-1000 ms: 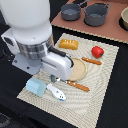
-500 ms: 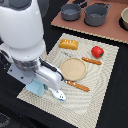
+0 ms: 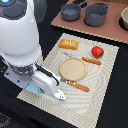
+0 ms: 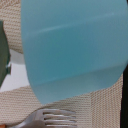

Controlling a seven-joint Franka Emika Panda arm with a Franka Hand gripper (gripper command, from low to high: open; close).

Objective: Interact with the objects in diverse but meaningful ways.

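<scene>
My gripper [image 3: 46,86] hangs low over the near corner of the beige placemat [image 3: 107,75], at the exterior view's left. The arm's white body hides its fingers, so I cannot tell whether they are open or shut. Right under it lies the small pale blue-green carton [image 3: 34,90], which fills most of the wrist view [image 4: 70,45]. A white-and-blue tube-like piece [image 3: 60,94] lies beside the carton. The golden bread loaf [image 3: 69,44] and the red tomato [image 3: 97,51] sit at the mat's far side.
A tan plate [image 3: 73,68] sits mid-mat between two orange-handled cutlery pieces [image 3: 91,61] [image 3: 80,86]. Fork tines [image 4: 55,117] show in the wrist view. Two grey pots [image 3: 71,11] [image 3: 96,14] and a bowl [image 3: 124,18] stand on a brown board behind.
The arm has swung toward the exterior view's left and down, from over the plate to the mat's near corner above the carton.
</scene>
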